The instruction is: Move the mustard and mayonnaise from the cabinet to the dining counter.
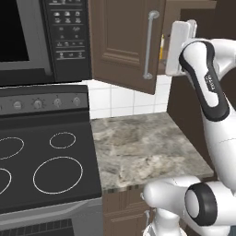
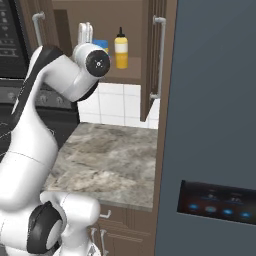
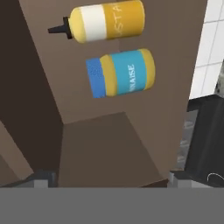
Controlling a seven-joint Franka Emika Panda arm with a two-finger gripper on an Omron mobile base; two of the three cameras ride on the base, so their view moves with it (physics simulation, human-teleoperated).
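The cabinet (image 2: 150,50) stands open above the worktop. On its shelf the yellow mustard (image 2: 121,48) stands upright, with the blue-lidded mayonnaise (image 2: 102,46) just left of it, partly hidden behind my hand. The hand view is rolled, so the mustard (image 3: 107,21) and the mayonnaise (image 3: 122,72) appear sideways against the cabinet's brown back wall (image 3: 100,131). My gripper (image 3: 109,180) is open, held in front of the shelf, short of both containers and touching neither. A yellow sliver of the mustard (image 1: 162,47) shows past the open door (image 1: 120,41). The dining counter is out of view.
A small marble worktop (image 1: 138,147) lies below the cabinet, with white tiles behind it. A black stove (image 1: 46,161) and a microwave (image 1: 41,37) are to its left. A tall grey fridge (image 2: 215,125) stands close on the right. Open doors flank my hand.
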